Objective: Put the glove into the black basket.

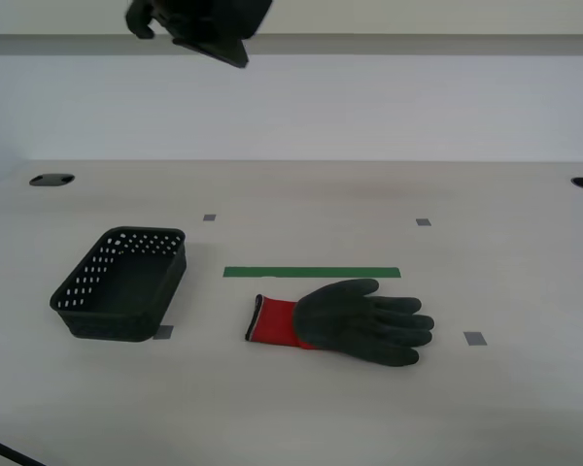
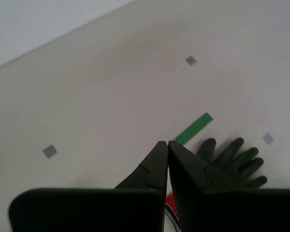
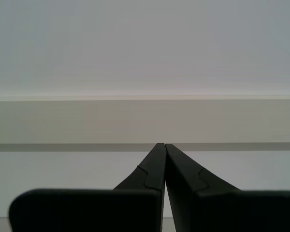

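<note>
The glove [image 1: 360, 320], dark grey with a red cuff, lies flat on the table, fingers toward the exterior view's right. The black basket [image 1: 78, 291] stands empty toward the exterior view's left, apart from the glove. My second gripper [image 2: 167, 143] is shut and empty, high above the table. Past its jaws I see the glove [image 2: 232, 157]. My first gripper [image 3: 164, 145] is shut and empty and faces a pale wall. A dark part of an arm [image 1: 204, 24] shows at the exterior view's top edge. It is the arm with my second gripper.
A green tape strip [image 1: 311, 273] lies just behind the glove; it also shows in the second wrist view [image 2: 194, 128]. Small grey markers [image 1: 423, 222] dot the tabletop. Dark cable holes [image 1: 51, 180] sit at the table's far corners.
</note>
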`<state>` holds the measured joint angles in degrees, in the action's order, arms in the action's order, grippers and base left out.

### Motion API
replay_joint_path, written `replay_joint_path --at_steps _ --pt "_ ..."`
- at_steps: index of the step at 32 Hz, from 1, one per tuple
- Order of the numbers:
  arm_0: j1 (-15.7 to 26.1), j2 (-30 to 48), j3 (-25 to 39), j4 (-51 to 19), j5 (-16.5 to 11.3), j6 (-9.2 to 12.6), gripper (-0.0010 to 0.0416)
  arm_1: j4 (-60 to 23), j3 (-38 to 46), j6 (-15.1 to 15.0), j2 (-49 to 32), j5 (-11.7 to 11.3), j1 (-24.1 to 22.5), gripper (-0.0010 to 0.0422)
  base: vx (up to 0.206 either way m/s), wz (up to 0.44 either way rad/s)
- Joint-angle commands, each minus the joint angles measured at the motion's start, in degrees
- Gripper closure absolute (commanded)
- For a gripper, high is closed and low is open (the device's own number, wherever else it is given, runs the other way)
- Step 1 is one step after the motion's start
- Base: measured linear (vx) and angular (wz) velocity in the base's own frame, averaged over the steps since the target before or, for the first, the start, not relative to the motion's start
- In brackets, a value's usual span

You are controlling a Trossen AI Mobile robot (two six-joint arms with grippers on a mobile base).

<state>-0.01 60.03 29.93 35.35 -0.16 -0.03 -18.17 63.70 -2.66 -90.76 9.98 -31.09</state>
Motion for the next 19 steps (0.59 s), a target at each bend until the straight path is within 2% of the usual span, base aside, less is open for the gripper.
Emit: replay_joint_path --at_steps 1,6,19 --pt "0.0 0.0 0.1 0.2 0.0 0.0 0.0405 -3.4 4.4 -1.6 -6.0 0.3 -1.2 0.0412 0.0 0.0" --pt "0.0 0.0 0.1 0.0 0.0 0.0 0.0405 -7.6 11.5 -4.6 -17.0 2.1 -3.2 0.0412 0.0 0.0" --pt "0.0 0.0 0.1 -0.1 0.0 0.0 0.0405 -14.6 29.0 -7.2 -39.2 2.2 -9.0 0.0412 0.0 0.0"
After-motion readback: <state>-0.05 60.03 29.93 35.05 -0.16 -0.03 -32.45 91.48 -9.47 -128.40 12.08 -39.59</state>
